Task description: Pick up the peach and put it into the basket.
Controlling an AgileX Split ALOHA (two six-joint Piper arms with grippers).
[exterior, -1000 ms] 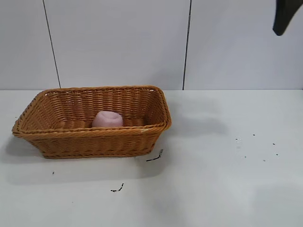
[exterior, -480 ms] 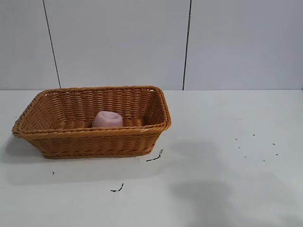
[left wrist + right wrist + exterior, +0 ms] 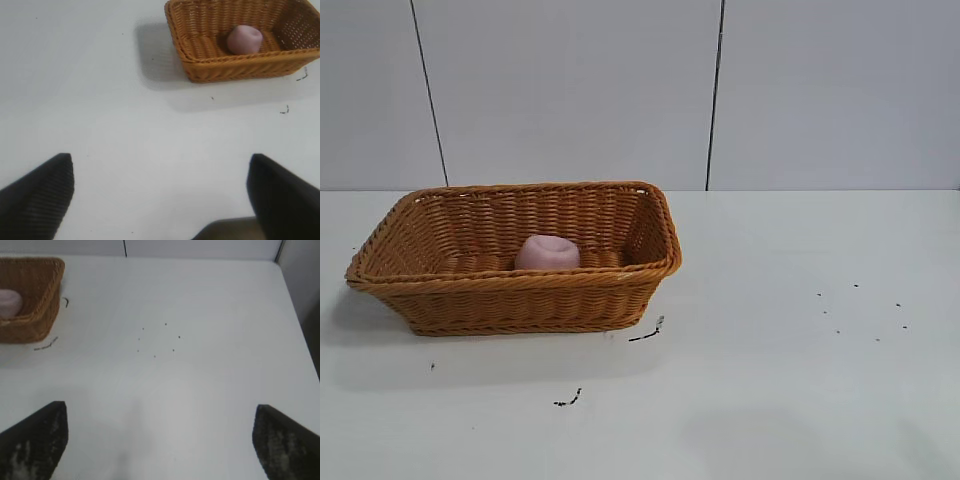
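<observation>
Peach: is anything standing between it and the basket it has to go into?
Nothing visible does. The peach already lies inside the basket, on its floor. Both end effectors, left and right, hang open over bare table, away from the basket.

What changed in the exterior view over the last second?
The dark arm tip that showed at the upper right corner a second ago has left the exterior view. Nothing was taken hold of or let go. The peach lies in the basket as before, and the basket has not shifted on the table.

Peach [image 3: 244, 39] in basket [image 3: 235, 62] — gripper [image 3: 160, 192] agape
</observation>
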